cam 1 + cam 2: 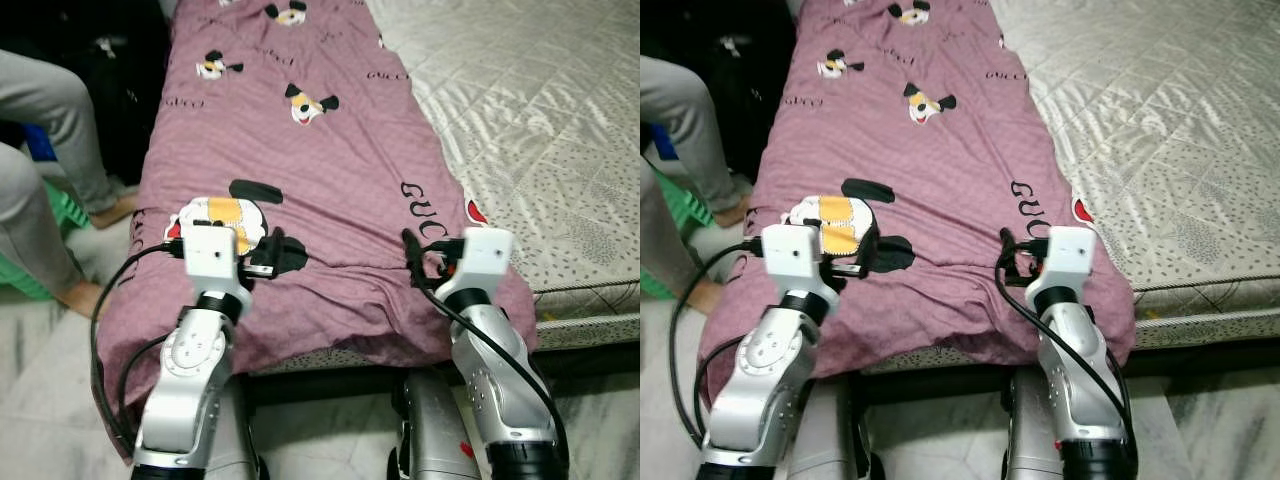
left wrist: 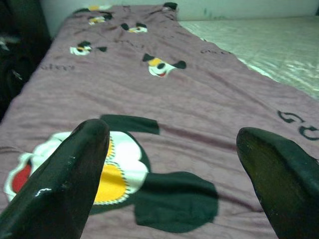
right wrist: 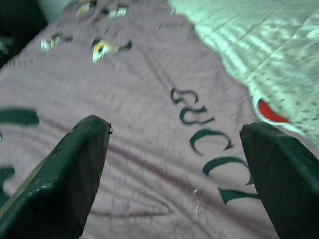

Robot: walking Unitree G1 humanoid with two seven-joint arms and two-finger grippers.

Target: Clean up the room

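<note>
Here your left gripper (image 2: 172,164) and right gripper (image 3: 174,169) both hung spread and empty just over the near end of the purple blanket (image 1: 330,150), which ran lengthwise straight away from you along the bed (image 1: 540,120), equally reachable.

The blanket (image 1: 300,170) lies along the bed's (image 1: 540,130) left side, a person (image 1: 50,150) further left.

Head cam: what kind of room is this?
Probably a bedroom: a bed with a quilted mattress, a purple cartoon-print blanket spread along one side, and a person's legs beside it.
</note>
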